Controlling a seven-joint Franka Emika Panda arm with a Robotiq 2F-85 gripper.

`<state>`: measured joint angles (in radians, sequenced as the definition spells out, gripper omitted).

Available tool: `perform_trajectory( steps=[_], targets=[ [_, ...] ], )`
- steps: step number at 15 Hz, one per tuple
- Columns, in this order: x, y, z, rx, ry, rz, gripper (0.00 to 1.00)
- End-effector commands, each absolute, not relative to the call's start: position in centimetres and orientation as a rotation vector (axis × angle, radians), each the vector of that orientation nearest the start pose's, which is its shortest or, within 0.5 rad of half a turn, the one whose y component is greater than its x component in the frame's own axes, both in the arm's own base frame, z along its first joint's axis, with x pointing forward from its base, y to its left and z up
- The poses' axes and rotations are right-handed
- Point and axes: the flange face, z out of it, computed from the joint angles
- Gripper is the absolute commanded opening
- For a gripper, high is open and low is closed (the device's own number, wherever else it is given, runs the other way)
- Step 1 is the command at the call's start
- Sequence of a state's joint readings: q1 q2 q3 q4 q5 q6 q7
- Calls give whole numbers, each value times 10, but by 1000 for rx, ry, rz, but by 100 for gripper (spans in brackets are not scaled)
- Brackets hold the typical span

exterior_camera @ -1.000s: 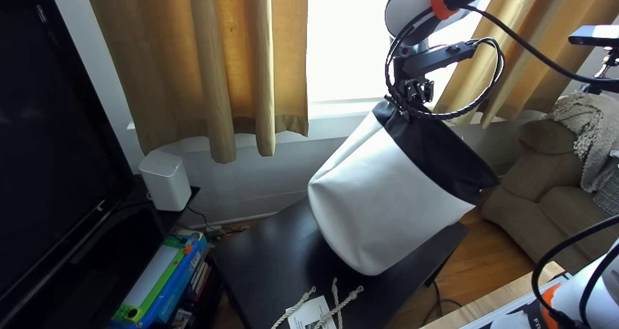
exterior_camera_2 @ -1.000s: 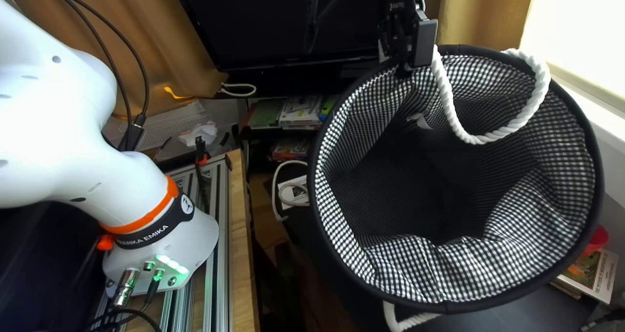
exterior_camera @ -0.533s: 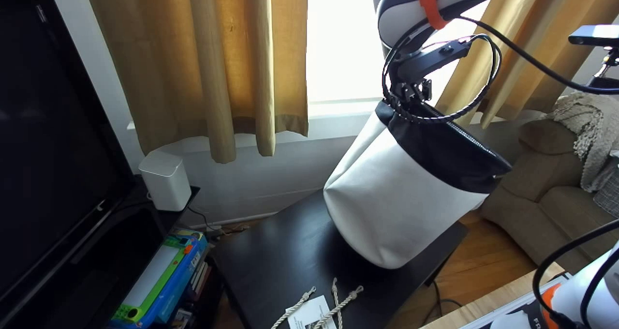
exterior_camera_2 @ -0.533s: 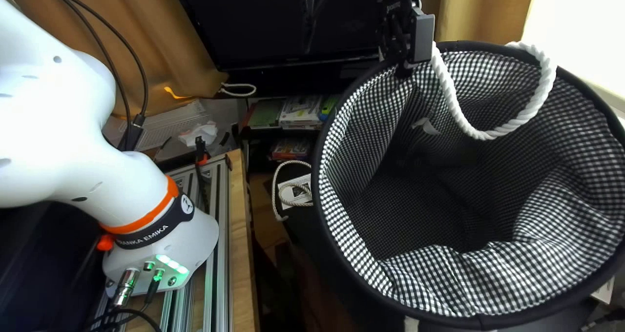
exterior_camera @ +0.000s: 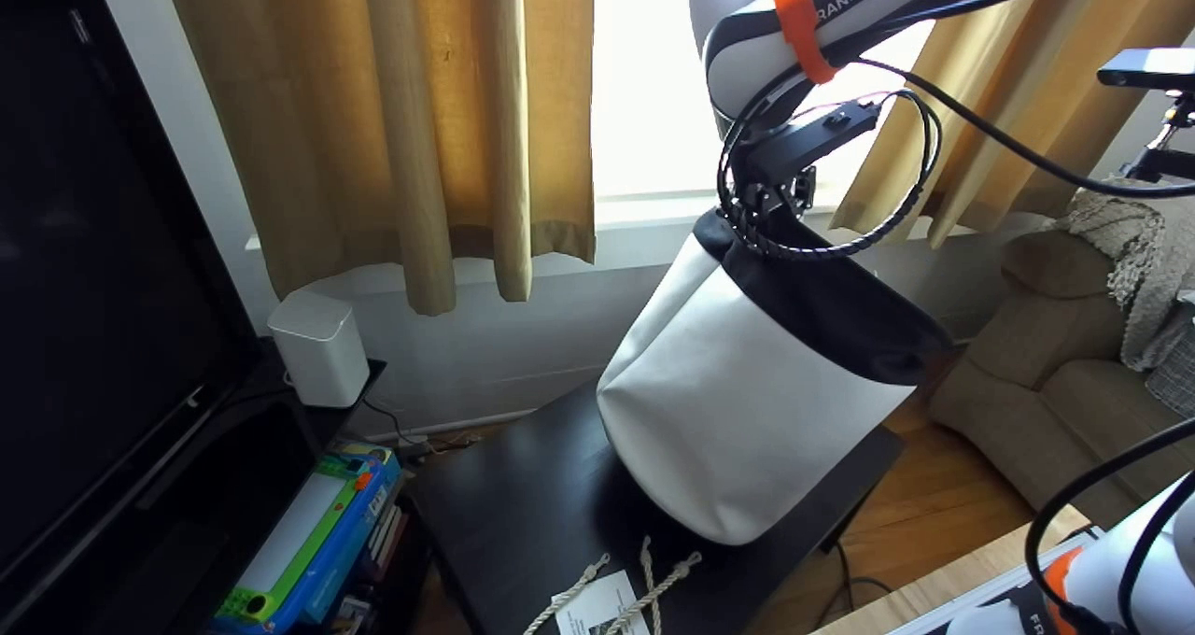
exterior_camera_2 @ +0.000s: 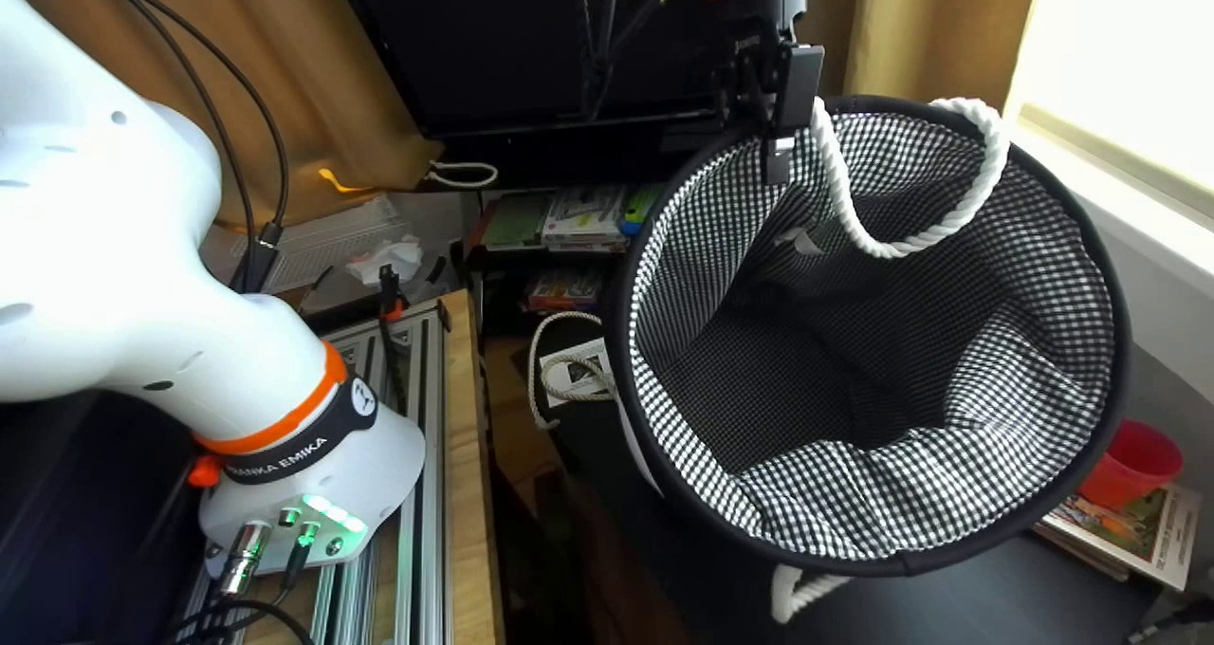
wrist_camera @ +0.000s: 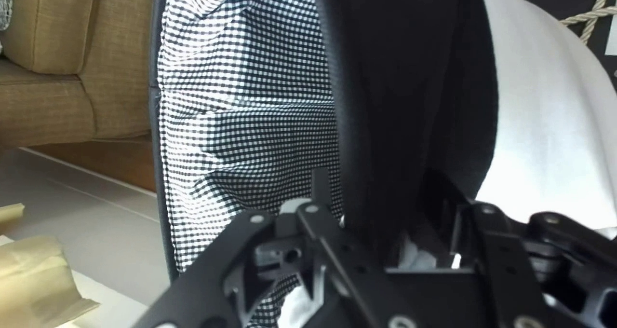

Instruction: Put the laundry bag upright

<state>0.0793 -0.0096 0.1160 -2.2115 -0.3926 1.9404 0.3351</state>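
The laundry bag, a white cylinder with a black rim band (exterior_camera: 747,402), rests base-down on the black table (exterior_camera: 523,514). Its mouth faces up and toward the arm side; the bag is still tilted. In an exterior view I see into its checkered lining (exterior_camera_2: 854,503), with a white rope handle (exterior_camera_2: 887,247) hanging inside. My gripper (wrist_camera: 376,178) straddles the rim, one finger (wrist_camera: 320,188) inside the bag and the other outside. The fingers stand apart, with a gap between the inner finger and the rim. The outer finger is hidden in an exterior view.
Ropes and a paper card (exterior_camera: 597,602) lie on the table's front part. A red cup (exterior_camera_2: 1133,465) and magazines (exterior_camera_2: 1152,531) are beside the bag. A white box-like device (exterior_camera: 322,350) stands by the television (exterior_camera: 103,243). The window sill (exterior_camera: 653,213) is behind the bag.
The gripper and bag moved slightly sideways and down onto the table. The inner fingertip has come into view inside the rim, so the jaws have opened.
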Motion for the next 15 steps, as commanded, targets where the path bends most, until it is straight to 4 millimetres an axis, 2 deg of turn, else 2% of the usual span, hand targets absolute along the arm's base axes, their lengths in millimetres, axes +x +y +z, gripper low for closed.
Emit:
perform_trajectory(
  steps=[1,3,4,9,12,14,15],
  targets=[
    [493,80,364,-3510,-79,286,85],
    [492,87,368,-3436,-101,275,99],
    [492,91,368,-3405,-103,260,100],
    [488,117,374,-3191,-125,211,100],
    [490,119,376,-3139,-106,196,100],
    [489,117,388,-3115,-129,155,100],
    [487,115,400,-3119,-156,114,100]
  ],
)
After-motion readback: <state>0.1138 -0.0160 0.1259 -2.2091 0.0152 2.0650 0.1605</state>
